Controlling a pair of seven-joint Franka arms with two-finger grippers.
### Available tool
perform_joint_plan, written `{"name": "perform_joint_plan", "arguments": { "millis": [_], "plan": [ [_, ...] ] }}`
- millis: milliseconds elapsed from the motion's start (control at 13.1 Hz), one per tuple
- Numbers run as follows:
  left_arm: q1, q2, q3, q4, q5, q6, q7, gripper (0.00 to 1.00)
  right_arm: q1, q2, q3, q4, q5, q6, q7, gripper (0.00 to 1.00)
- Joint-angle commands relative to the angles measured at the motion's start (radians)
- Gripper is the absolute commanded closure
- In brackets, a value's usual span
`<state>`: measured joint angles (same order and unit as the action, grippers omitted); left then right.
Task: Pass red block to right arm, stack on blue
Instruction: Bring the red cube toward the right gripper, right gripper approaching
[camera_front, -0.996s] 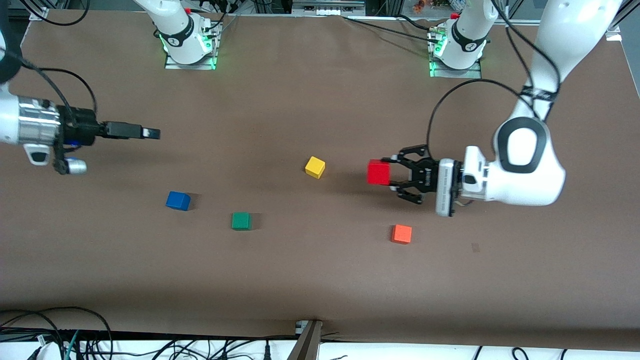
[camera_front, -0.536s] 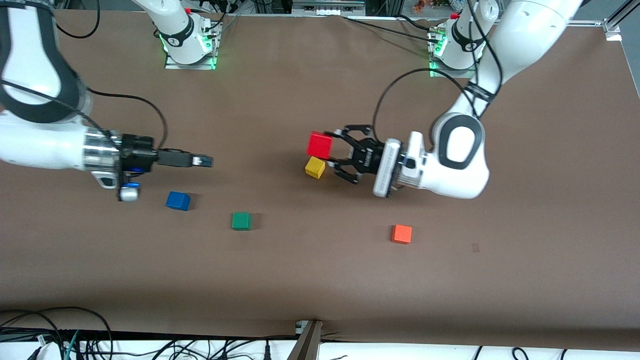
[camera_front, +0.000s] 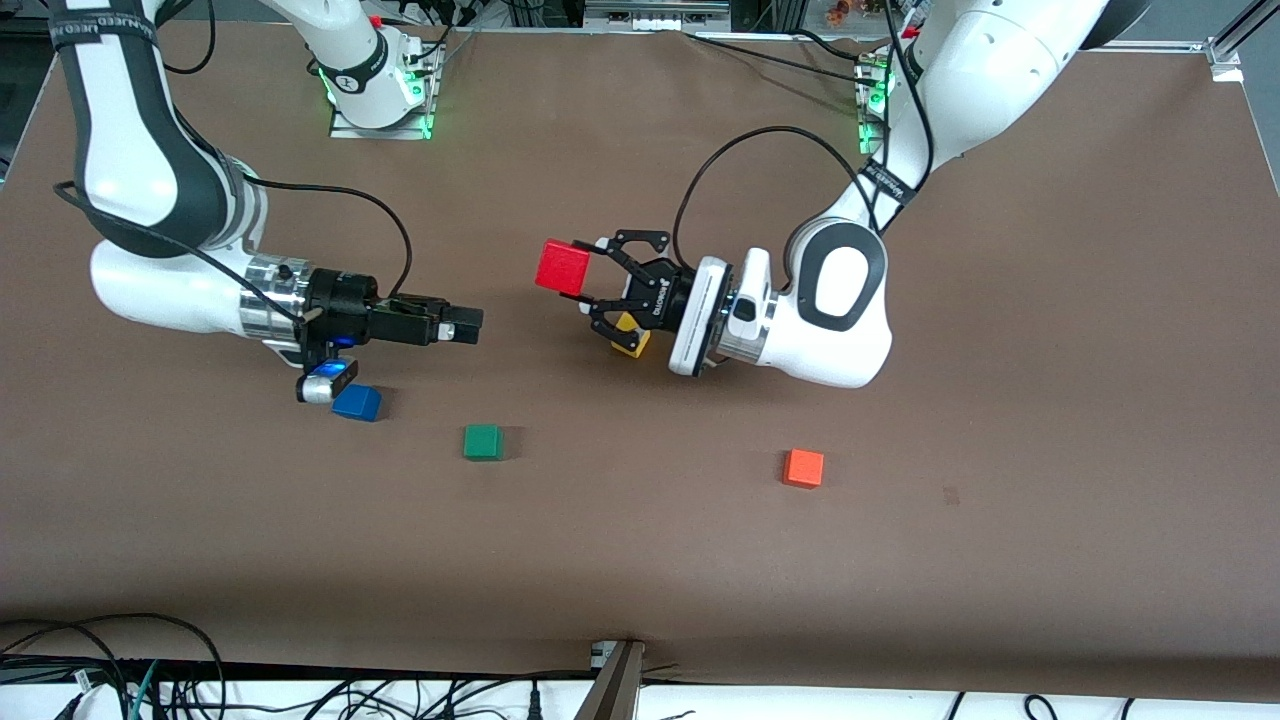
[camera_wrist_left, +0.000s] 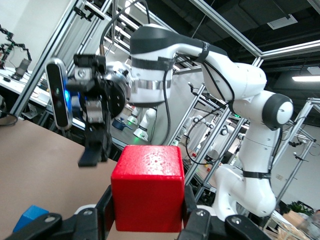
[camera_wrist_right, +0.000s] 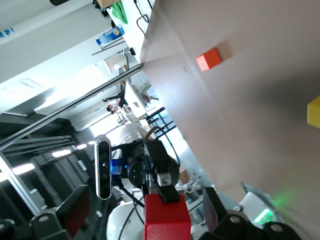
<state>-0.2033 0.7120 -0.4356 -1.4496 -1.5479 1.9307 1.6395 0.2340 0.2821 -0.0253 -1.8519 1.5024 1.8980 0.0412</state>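
My left gripper (camera_front: 588, 284) is shut on the red block (camera_front: 562, 268) and holds it sideways in the air, over the table's middle, above the yellow cube. In the left wrist view the red block (camera_wrist_left: 147, 186) sits between the black fingers (camera_wrist_left: 105, 210). My right gripper (camera_front: 466, 325) is open and empty, level with the red block, pointing at it with a short gap between. In the right wrist view its two fingers (camera_wrist_right: 74, 209) stand wide apart, with the red block (camera_wrist_right: 166, 220) seen between them farther off. The blue cube (camera_front: 357, 402) lies on the table under my right wrist.
A yellow cube (camera_front: 628, 342) lies partly hidden under my left gripper. A green cube (camera_front: 482, 441) lies beside the blue one, toward the left arm's end. An orange cube (camera_front: 803, 467) lies nearer the front camera than my left arm. All rest on brown table (camera_front: 640, 540).
My left arm has carried the red block from near the orange cube toward the right arm's end. My right gripper has come in toward the middle. The gap between them has narrowed.
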Motion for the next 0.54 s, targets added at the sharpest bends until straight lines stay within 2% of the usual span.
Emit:
{"name": "perform_joint_plan", "arguments": {
  "millis": [0,230,460],
  "plan": [
    [-0.068,0.049,0.003,0.064,-0.082,0.065,0.046,1.00,-0.002,-0.056,0.044,-0.076,0.078,0.015,-0.001,0.00],
    [-0.088,0.095,0.005,0.121,-0.084,0.096,0.049,1.00,-0.002,-0.106,0.047,-0.164,0.059,0.010,-0.038,0.00],
    [-0.090,0.099,0.006,0.126,-0.084,0.096,0.049,1.00,-0.002,-0.144,0.047,-0.204,0.038,0.004,-0.043,0.00]
  ]
}}
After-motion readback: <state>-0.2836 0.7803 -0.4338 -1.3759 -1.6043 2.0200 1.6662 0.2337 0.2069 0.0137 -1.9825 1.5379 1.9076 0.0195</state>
